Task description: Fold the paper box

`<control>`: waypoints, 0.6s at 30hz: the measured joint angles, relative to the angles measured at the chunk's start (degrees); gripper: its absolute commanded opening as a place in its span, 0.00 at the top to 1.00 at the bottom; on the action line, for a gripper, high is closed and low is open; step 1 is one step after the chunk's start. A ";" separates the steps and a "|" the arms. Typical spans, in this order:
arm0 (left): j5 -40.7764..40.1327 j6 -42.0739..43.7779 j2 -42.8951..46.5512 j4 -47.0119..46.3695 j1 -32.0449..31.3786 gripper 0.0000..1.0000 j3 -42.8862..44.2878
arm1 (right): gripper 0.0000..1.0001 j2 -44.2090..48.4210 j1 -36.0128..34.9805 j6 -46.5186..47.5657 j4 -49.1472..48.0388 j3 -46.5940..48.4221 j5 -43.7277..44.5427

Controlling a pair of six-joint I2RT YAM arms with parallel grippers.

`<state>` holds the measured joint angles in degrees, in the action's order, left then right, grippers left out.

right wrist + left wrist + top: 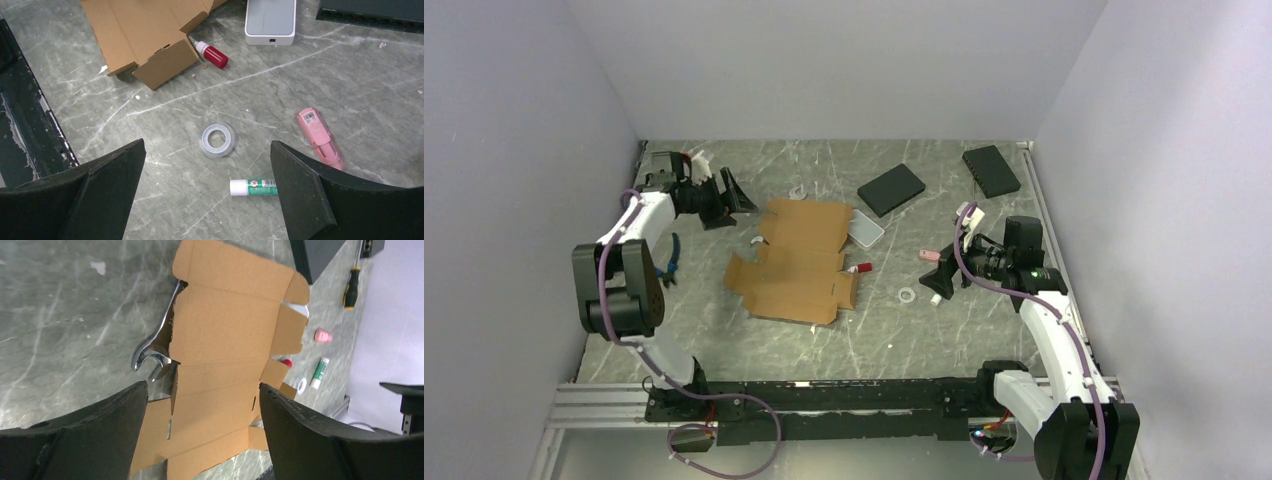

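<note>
The paper box [796, 262] is a brown die-cut cardboard sheet lying flat and unfolded in the middle of the table. It fills the centre of the left wrist view [225, 355], and its near corner shows in the right wrist view [145, 35]. My left gripper [724, 203] is open and empty, raised at the box's far left end. In its own view [202, 390] its black fingers frame the sheet. My right gripper [939, 283] is open and empty, to the right of the box. In its own view [207, 165] it is above the table with the tape roll and glue stick.
A wrench [157, 342] lies along the box's edge. A red bottle [212, 54], tape roll [218, 140], green glue stick [254, 187] and pink stapler [320, 137] lie right of the box. A white case [865, 228], two black slabs [891, 188] [991, 170], pliers [670, 262].
</note>
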<state>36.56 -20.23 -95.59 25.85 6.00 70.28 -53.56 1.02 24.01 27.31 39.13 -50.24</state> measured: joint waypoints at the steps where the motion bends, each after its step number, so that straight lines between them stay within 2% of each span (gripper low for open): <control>1: 1.46 0.68 -1.51 0.07 0.00 0.23 0.00 | 0.00 0.00 0.00 0.00 0.00 0.00 0.00; 4: 4.22 1.79 -4.81 -0.04 -0.04 0.38 0.00 | 0.00 0.00 0.00 0.00 0.00 0.00 0.00; 6: 5.95 2.25 -6.78 -0.57 -0.09 0.42 0.02 | 0.00 -0.02 0.00 0.00 0.00 0.00 0.00; 18: 10.32 2.19 -18.03 -3.13 -0.02 0.51 3.69 | 0.00 -1.57 -0.07 0.00 -0.35 0.00 0.22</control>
<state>46.87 -18.04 -113.62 22.72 5.98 73.97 -55.13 0.95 24.01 26.96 39.13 -50.02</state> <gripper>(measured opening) 0.505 0.997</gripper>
